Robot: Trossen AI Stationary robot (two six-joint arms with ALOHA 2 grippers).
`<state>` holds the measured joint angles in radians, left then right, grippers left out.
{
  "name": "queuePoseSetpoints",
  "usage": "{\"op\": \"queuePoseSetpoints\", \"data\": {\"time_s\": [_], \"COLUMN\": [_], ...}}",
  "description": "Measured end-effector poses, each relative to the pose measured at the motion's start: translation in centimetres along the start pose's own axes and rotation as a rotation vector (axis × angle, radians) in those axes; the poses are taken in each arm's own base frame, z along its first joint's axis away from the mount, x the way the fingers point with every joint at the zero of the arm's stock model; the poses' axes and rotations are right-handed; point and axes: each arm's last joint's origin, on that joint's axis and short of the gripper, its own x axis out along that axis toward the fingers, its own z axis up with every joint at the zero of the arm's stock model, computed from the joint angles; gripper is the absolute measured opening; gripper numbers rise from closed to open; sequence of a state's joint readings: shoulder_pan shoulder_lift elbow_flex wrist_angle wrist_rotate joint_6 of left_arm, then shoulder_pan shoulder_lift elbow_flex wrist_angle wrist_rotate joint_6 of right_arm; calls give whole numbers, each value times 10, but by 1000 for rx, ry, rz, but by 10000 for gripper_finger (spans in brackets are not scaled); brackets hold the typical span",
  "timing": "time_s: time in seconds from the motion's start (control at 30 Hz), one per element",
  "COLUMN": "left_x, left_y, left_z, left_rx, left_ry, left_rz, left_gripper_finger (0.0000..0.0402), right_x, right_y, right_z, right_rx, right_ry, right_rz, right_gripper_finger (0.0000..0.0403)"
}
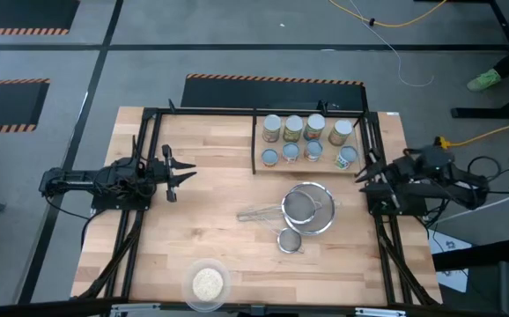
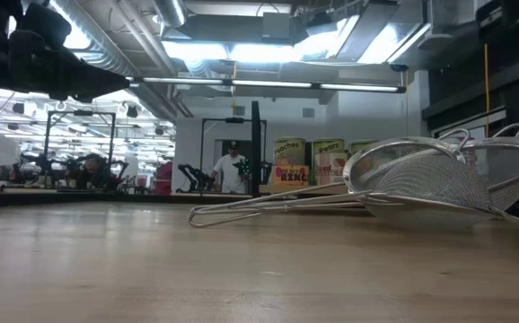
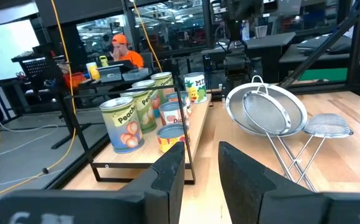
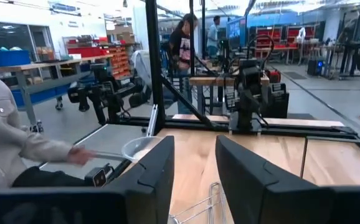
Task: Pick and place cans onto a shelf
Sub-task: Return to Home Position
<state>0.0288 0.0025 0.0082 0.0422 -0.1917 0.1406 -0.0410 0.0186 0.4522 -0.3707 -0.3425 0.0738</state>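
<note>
From above, eight cans (image 1: 293, 129) are seen standing in two rows of four on the shelf (image 1: 328, 163), which sits at the far right part of the desk (image 1: 210, 220). The taller cans form the back row and the shorter ones the front row. The left gripper (image 1: 184, 173) is held over the desk's left side, well apart from the shelf, with its fingers spread. The right gripper (image 1: 363, 174) is held at the desk's right edge, just beside the shelf's near corner, with its fingers also spread. Three wire strainers (image 1: 307, 208) lie between the arms in front of the shelf, and a clear dish of grains (image 1: 208, 283) stands near the front edge.

At desk height, the strainers are seen resting on the wood, with labelled cans upright behind them.

Past the left wrist's parted fingers, the cans are seen lined up on the shelf, with nothing held.

Past the right wrist's parted fingers, bare desk and the dish are seen, and a person's sleeve (image 4: 18, 146) shows at the side.
</note>
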Motion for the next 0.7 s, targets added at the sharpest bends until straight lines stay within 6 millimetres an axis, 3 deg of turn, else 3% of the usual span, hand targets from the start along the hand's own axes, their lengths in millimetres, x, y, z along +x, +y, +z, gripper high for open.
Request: {"op": "queuePoseSetpoints", "data": {"time_s": [0.23,0.7], "left_x": [0,0], "left_y": [0,0], "left_z": [0,0], "left_rx": [0,0], "left_ry": [0,-1], "left_rz": [0,0], "left_gripper_finger": [90,90], "right_x": [1,34], "right_y": [-1,-19], "right_z": [-6,-83], "right_rx": [-5,-21], "right_ry": [11,2], "right_rz": [8,-9], "right_gripper_finger": [122,122]}}
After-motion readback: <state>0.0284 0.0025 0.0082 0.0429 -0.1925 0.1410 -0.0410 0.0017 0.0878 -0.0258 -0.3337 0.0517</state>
